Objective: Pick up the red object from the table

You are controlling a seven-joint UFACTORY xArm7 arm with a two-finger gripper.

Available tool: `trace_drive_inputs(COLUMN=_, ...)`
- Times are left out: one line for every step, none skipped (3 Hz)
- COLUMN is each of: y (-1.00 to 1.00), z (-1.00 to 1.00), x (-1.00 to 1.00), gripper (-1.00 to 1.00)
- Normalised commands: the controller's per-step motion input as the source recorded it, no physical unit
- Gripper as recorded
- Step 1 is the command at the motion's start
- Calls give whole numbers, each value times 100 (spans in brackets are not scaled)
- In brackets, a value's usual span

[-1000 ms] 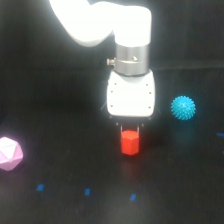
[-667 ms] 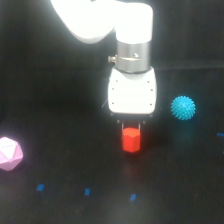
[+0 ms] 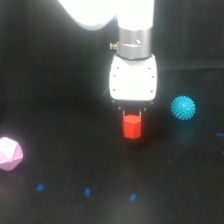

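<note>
Your claw [image 3: 132, 117] hangs straight down from the white wrist housing with its dark fingers either side of the top of the red object [image 3: 132, 127], and it looks clenched on the block. The block hangs above the middle of the table [image 3: 60, 75]; it has left the surface, so count the reach and closing as done and the lift as begun. The teal spiky ball [image 3: 183, 107] and the pink polyhedron [image 3: 10, 153] lie well apart from it.
</note>
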Motion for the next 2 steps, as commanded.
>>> trace_drive_inputs(y=97, z=91, x=46, gripper=-100)
trace_drive_inputs(y=83, z=100, x=52, gripper=-100)
